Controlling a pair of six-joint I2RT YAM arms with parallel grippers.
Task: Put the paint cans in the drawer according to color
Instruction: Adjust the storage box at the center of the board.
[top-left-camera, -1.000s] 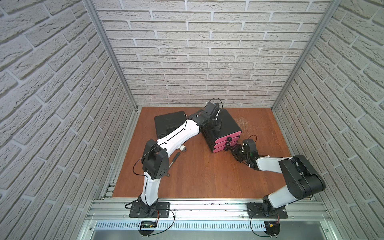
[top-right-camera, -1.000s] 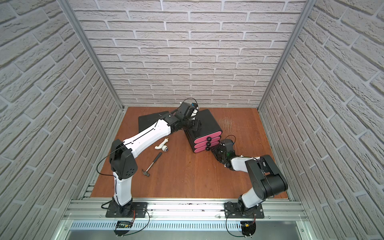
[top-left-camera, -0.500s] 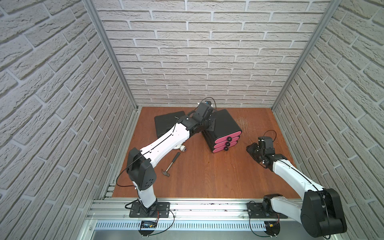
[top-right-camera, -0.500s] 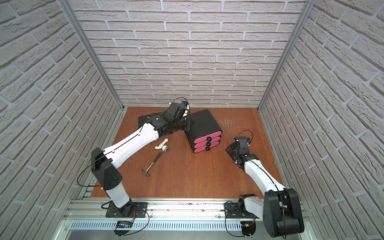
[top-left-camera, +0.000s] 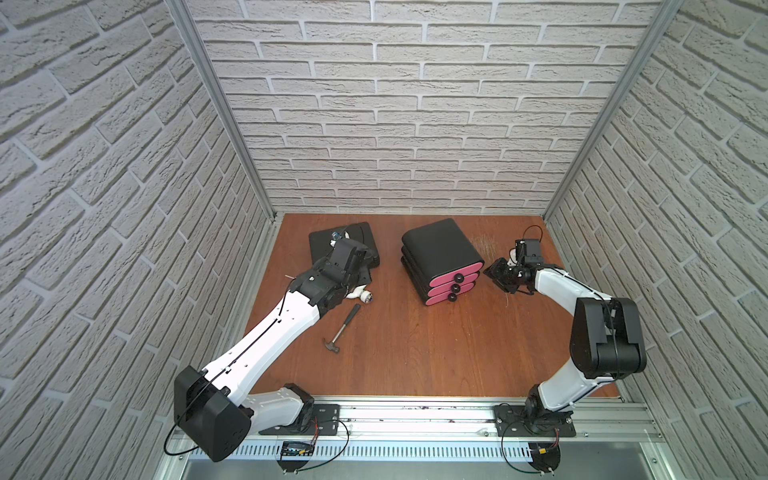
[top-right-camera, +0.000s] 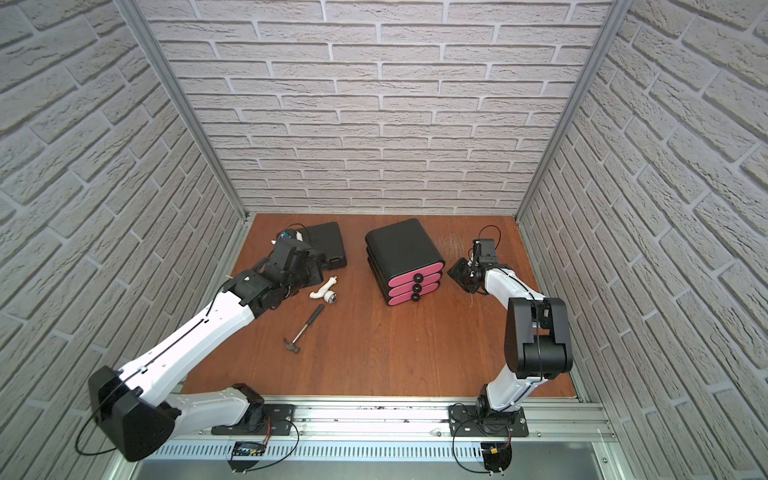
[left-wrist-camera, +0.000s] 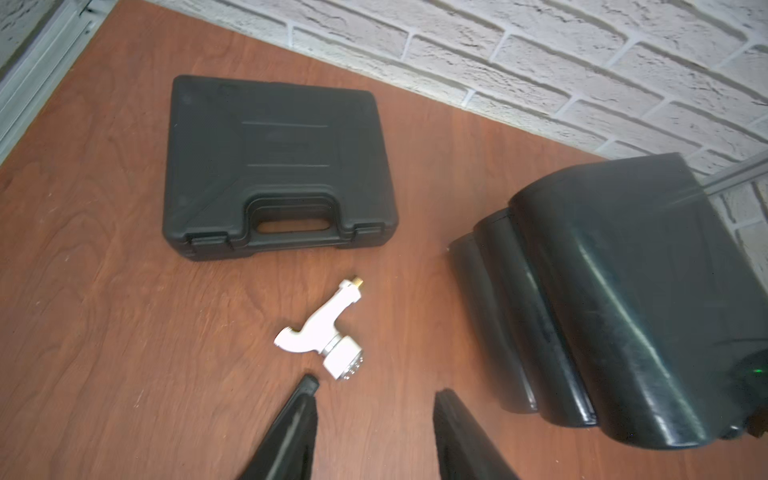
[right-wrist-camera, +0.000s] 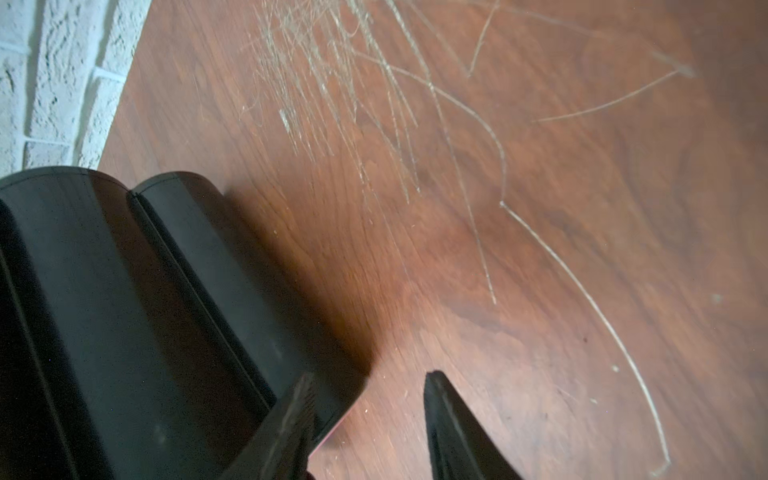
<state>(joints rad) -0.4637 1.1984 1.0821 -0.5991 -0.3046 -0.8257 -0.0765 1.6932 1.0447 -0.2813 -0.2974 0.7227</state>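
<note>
A: Progress check. Any paint cans out in the open?

B: None in any view. Apart from the drawer, the table (top-left-camera: 415, 357) carries only the hammer (top-left-camera: 341, 328), the white pipe fitting (left-wrist-camera: 322, 332) and the flat tool case (left-wrist-camera: 276, 166).

A: And the drawer (top-left-camera: 442, 253)?

B: It stands toward the back of the table, right of the tool case. In both top views all three pink fronts sit flush and the knobs line up.

A: So the sorting is done?

B: Probably done or nearly so, since nothing is left to pick up. (That is a judgement; the contents are hidden, so sorting by colour cannot be checked.) What remains, at most, is turning the drawer straighter and moving the arms clear.

A: Tools. Left gripper (left-wrist-camera: 376, 395)?

B: The jaws are parted partway with bare wood between them, so it holds nothing. It hangs over the table near the front edge of the tool case, with the fitting just beyond one fingertip and not touched.

A: Right gripper (right-wrist-camera: 368, 386)?

B: It is also parted and empty. It sits just beside the drawer's right flank, low down. One finger overlaps the drawer's corner in the wrist view, and I cannot tell whether they touch.
</note>
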